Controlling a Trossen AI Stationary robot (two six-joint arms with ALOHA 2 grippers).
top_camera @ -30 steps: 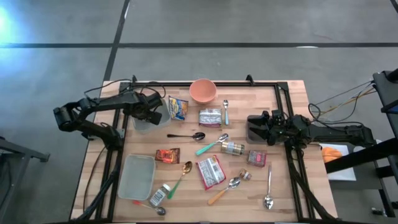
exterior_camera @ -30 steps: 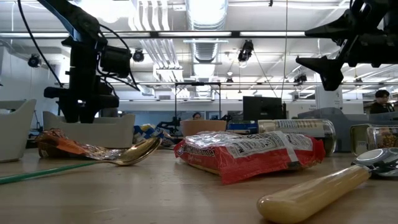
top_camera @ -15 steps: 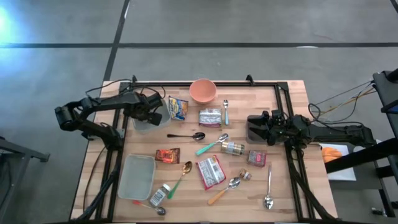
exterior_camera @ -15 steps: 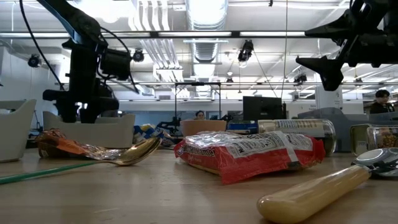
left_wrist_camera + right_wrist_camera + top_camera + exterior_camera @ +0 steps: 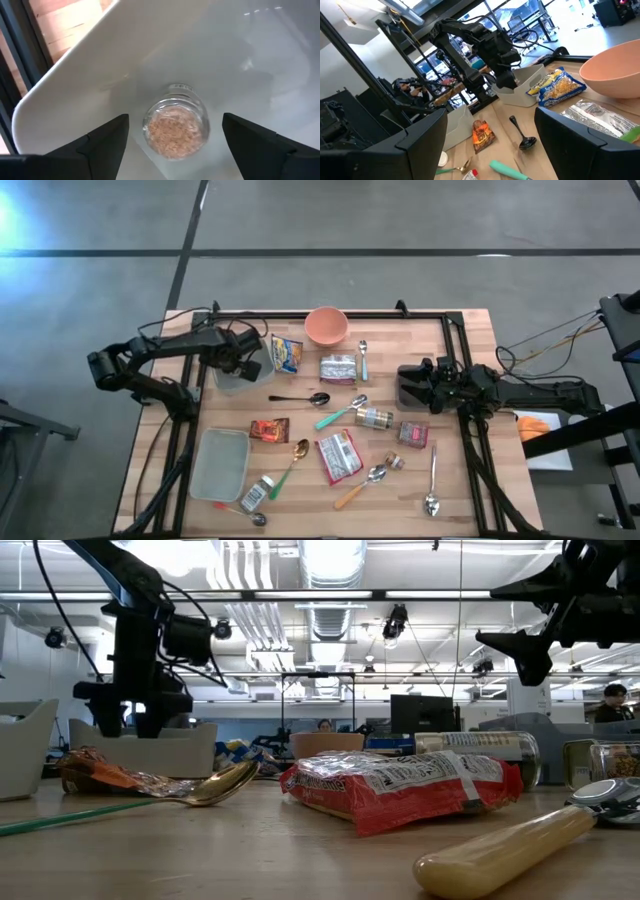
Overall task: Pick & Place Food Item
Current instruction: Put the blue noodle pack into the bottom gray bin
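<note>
A small glass jar (image 5: 175, 122) of brown granules rests on the floor of a white container (image 5: 75, 95) at the table's far left. My left gripper (image 5: 175, 150) points down over it, open. Its fingers stand on either side of the jar, clear of it. In the high view this gripper (image 5: 240, 360) hides the jar inside the container (image 5: 230, 383). My right gripper (image 5: 405, 385) hovers level over the table's right side, open, with nothing between its fingers.
Spread over the table are a pink bowl (image 5: 326, 326), a yellow pasta packet (image 5: 286, 353), a silver packet (image 5: 338, 369), a red packet (image 5: 339, 455), a lying jar (image 5: 375, 418), several spoons and a clear tray (image 5: 221, 463) at the near left.
My left gripper has opened over the white container without moving from its place; in the low view its fingertips stand wider apart than before.
</note>
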